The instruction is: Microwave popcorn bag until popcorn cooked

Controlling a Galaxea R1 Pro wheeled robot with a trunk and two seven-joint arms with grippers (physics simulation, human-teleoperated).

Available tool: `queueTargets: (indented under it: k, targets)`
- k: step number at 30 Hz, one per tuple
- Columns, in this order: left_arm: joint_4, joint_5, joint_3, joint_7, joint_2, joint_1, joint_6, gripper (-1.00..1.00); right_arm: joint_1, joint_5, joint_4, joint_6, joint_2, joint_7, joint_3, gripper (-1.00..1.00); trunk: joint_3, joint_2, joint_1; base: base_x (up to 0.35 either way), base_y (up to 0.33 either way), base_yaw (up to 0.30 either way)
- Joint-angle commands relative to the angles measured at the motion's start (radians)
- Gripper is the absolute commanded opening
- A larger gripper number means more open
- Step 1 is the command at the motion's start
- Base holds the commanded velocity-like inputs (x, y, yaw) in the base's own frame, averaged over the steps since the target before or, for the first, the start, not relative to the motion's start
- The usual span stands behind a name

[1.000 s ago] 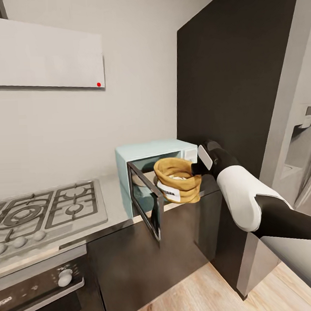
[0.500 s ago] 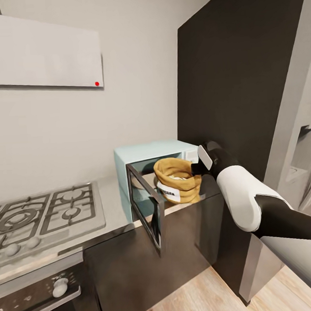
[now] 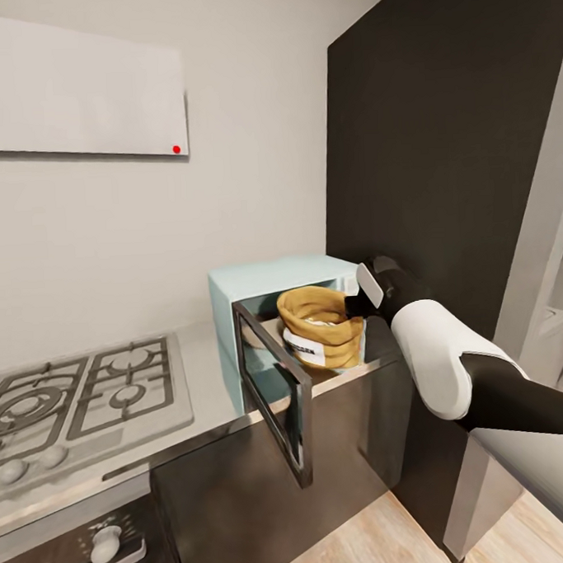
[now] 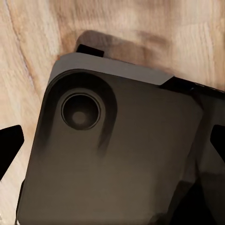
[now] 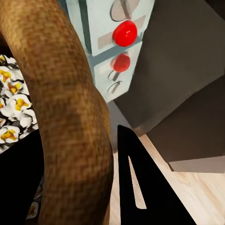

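One right tool [image 3: 354,305] grips the popcorn bag [image 3: 321,326] by its rolled rim, holding it upright before the open microwave [image 3: 269,280], above the worktop [image 3: 205,364], probably so nothing spills.

popcorn bag [image 5: 70,117] rim close-up; popcorn [image 5: 11,110] inside; microwave [image 5: 101,51] red knobs beside

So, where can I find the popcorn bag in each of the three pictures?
Head view: the popcorn bag is at the centre, held up before the open microwave, at the right gripper.
Right wrist view: its tan rolled rim crosses the picture, popcorn inside.
Left wrist view: not in it.
Shared landmark: the mint-blue microwave.
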State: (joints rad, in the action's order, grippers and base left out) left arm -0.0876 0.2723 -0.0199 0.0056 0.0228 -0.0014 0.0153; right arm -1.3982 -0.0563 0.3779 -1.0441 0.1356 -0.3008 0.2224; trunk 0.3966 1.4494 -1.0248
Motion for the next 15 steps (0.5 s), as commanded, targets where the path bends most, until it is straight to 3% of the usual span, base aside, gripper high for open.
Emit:
queueTargets:
  k: [1, 15]
  targets:
    - [-0.001, 0.004, -0.002, 0.001, 0.0, 0.0, 0.002, 1.0, -0.001, -0.005, 0.001, -0.003, 0.001, -0.001, 0.008, -1.0, 0.001, 0.001, 0.0, 0.116, 0.089, 0.0]
    - [-0.001, 0.004, -0.002, 0.0, 0.0, 0.0, 0.002, 1.0, -0.001, -0.005, 0.0, -0.003, 0.005, -0.001, 0.008, -1.0, 0.001, 0.001, 0.0, 0.116, 0.089, 0.0]
